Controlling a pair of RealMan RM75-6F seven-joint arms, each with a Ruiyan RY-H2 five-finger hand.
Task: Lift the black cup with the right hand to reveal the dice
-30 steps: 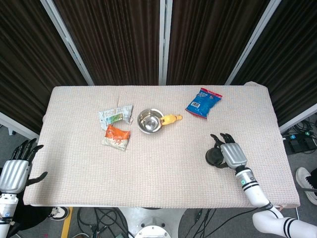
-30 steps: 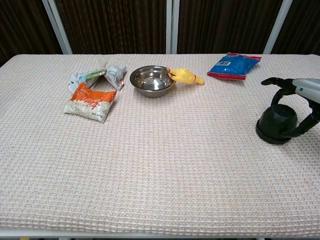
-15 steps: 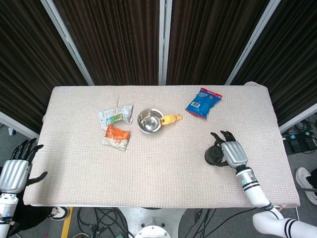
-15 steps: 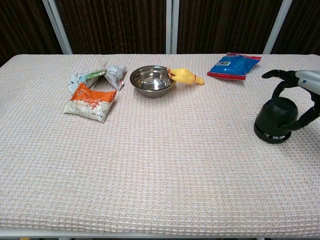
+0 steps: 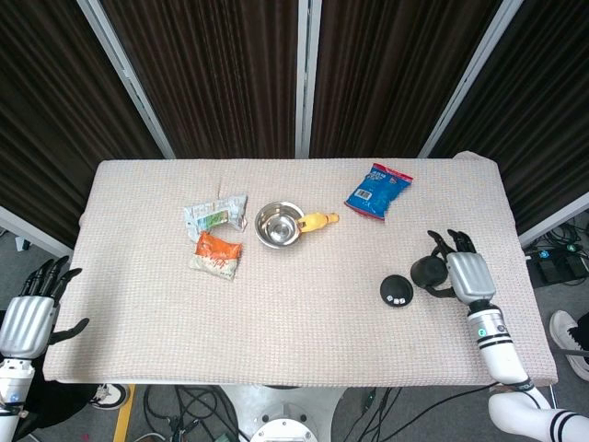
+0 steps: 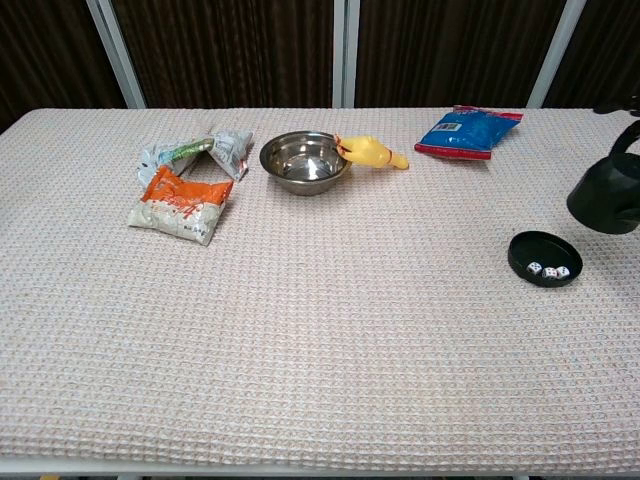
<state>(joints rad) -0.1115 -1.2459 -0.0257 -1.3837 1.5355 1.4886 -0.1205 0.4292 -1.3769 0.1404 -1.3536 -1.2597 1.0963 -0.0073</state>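
1. Black plastic marks the key things here: the black cup (image 5: 429,272) is held in the right hand (image 5: 467,275), fingers wrapped round it, raised clear of the bench (image 5: 304,313) near its right edge.
2. The round black base (image 6: 544,258) lies on the bench just left of the raised cup, apart from it, with the white dice (image 6: 548,270) lying uncovered in it.
3. By my reading the task is essentially done: the cup is off and the dice are showing. What may remain is only holding the cup up or setting it aside.
4. The left hand (image 5: 28,318) hangs off the bench's left edge, fingers spread, holding nothing.
5. Far from all this sit a steel bowl (image 5: 279,224), a yellow toy (image 5: 319,220), a blue snack bag (image 5: 377,191) and two other packets (image 5: 217,235).
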